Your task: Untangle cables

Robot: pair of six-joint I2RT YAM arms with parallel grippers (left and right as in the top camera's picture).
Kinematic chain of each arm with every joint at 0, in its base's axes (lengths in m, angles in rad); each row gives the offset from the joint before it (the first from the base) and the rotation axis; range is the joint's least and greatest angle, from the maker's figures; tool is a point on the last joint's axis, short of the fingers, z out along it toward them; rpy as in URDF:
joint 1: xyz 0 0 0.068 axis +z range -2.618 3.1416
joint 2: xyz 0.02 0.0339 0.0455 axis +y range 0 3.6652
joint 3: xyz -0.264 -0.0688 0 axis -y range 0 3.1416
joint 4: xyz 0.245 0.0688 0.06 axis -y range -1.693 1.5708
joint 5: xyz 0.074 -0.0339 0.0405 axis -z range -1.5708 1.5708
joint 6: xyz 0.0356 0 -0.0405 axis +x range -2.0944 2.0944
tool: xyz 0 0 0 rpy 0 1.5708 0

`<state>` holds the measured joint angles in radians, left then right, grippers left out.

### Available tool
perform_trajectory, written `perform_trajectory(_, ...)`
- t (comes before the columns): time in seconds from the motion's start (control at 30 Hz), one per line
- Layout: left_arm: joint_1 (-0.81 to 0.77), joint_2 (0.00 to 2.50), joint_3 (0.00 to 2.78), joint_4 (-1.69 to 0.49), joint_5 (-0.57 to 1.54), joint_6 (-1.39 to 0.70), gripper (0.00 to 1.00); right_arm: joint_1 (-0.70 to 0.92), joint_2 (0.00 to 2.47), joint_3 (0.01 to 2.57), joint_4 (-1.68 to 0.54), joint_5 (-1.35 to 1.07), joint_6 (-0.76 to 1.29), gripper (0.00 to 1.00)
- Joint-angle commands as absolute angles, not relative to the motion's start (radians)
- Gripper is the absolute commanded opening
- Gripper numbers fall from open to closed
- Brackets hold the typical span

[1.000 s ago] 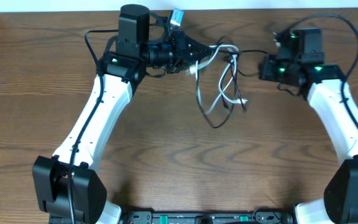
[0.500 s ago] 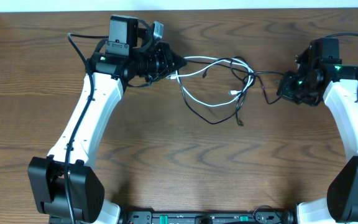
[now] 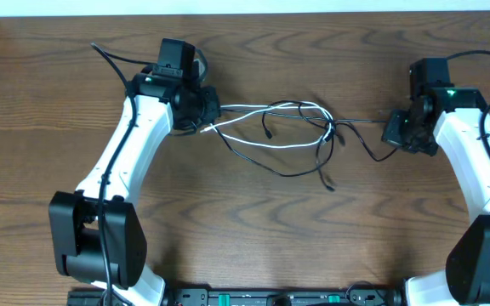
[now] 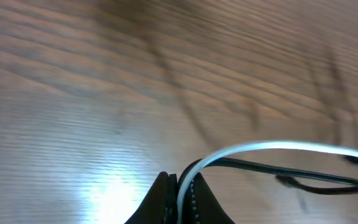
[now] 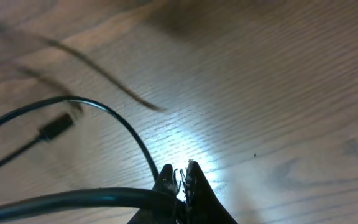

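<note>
The cables lie stretched across the wooden table between my two grippers. The white cable [image 3: 266, 145] runs in long loops from my left gripper [image 3: 212, 121], which is shut on it. In the left wrist view the white cable [image 4: 272, 147] arcs out of the closed left gripper [image 4: 180, 184], with a black cable [image 4: 309, 180] beside it. The cables cross in a knot [image 3: 327, 127]. From there a black cable [image 3: 360, 124] runs to my right gripper [image 3: 392, 133], which is shut on it. The right wrist view shows the black cable [image 5: 126, 129] curving into the closed right gripper [image 5: 180, 174]. A small plug [image 5: 55, 129] lies to the left.
A loose black loop [image 3: 289, 172] sags toward the table's middle, ending in a plug [image 3: 330, 185]. The white wall edge runs along the table's far side. Thick black arm wires [image 3: 109, 56] arch off both arms.
The two arms have pulled apart, the left gripper going left and the right going right. The bundled cables have been drawn out into a long line.
</note>
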<state>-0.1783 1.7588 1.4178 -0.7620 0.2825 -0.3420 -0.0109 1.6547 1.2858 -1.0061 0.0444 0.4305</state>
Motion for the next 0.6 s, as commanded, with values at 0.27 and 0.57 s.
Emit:
perform_trajectory(0.27, -0.249, 1.768, 1.412, -0.75, 0.556, -0.31, 0.33, 0.061, 1.655, 1.292, -0.958, -0.168, 0.275, 0.24)
perform_trajectory(0.57, -0.374, 1.768, 1.412, -0.607, 0.498, -0.383, 0.73, 0.075, 1.627, 1.307, -0.916, -0.281, 0.219, 0.49)
